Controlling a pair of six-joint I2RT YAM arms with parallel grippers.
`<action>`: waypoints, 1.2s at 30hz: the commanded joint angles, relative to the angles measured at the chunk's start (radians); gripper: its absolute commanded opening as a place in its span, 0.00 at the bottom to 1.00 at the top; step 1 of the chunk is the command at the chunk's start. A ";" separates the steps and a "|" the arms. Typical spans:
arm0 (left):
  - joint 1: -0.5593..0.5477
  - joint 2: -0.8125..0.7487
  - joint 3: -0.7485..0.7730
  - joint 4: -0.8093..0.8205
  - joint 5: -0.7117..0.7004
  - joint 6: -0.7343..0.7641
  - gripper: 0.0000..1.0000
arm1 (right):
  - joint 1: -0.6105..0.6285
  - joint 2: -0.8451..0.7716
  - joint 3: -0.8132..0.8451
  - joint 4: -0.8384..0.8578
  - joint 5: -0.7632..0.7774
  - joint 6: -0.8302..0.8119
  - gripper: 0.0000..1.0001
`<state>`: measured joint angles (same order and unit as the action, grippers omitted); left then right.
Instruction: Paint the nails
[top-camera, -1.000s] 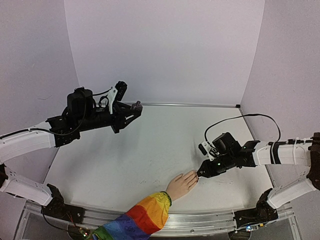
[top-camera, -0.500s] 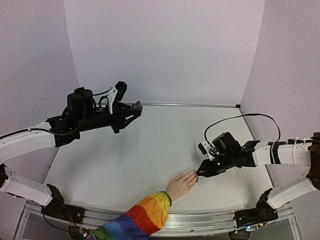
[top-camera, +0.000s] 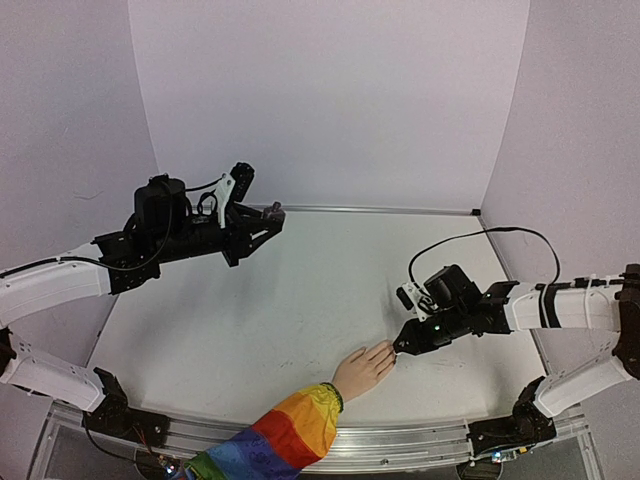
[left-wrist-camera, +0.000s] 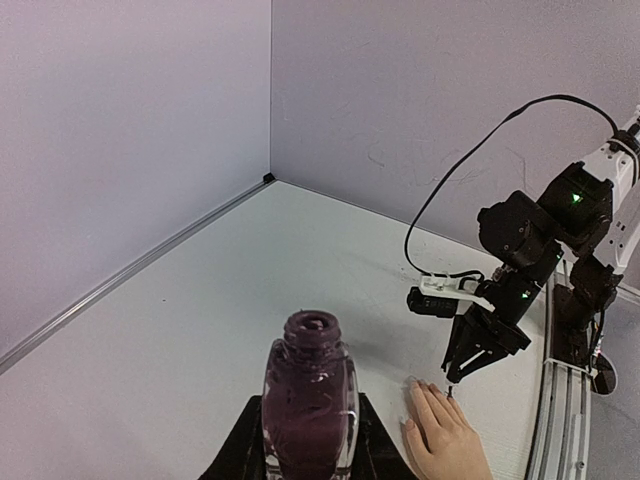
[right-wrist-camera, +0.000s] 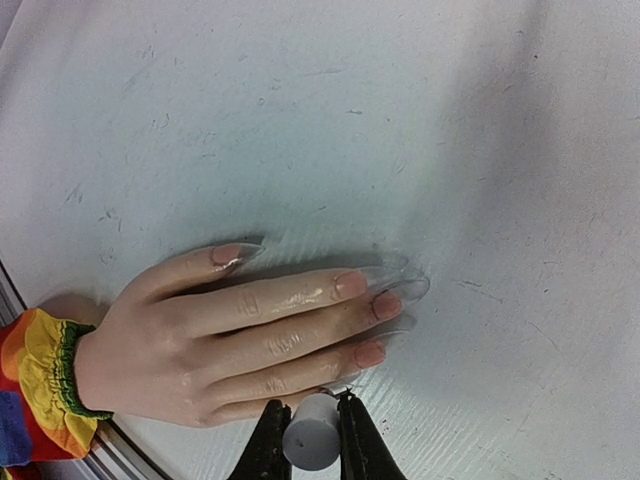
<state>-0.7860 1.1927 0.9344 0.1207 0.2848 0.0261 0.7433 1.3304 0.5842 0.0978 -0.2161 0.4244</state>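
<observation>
A pale mannequin hand (top-camera: 364, 368) with a rainbow sleeve (top-camera: 290, 432) lies palm down near the table's front edge. Its nails (right-wrist-camera: 386, 305) are long, clear-tipped and skin-toned; it also shows in the left wrist view (left-wrist-camera: 440, 435). My right gripper (right-wrist-camera: 311, 432) is shut on the grey brush cap (right-wrist-camera: 310, 437) and hovers right over the little finger, hiding its nail. In the top view the right gripper (top-camera: 404, 347) touches the fingertips. My left gripper (top-camera: 268, 222) is raised at back left, shut on the open bottle of dark purple polish (left-wrist-camera: 309, 400).
A white table (top-camera: 300, 300) is walled in lilac on three sides. A metal rail (top-camera: 400, 440) runs along the front edge. A black cable (top-camera: 470, 240) loops above the right arm.
</observation>
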 joint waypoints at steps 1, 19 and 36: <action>0.004 -0.005 0.029 0.037 0.005 0.005 0.00 | 0.007 0.007 0.029 -0.017 0.020 0.008 0.00; 0.005 -0.009 0.027 0.037 0.005 0.006 0.00 | 0.007 0.020 0.034 -0.021 0.045 0.018 0.00; 0.004 -0.010 0.030 0.037 0.009 0.006 0.00 | 0.007 0.023 0.037 -0.031 0.085 0.033 0.00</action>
<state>-0.7860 1.1927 0.9344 0.1207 0.2852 0.0265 0.7433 1.3430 0.5842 0.0971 -0.1596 0.4458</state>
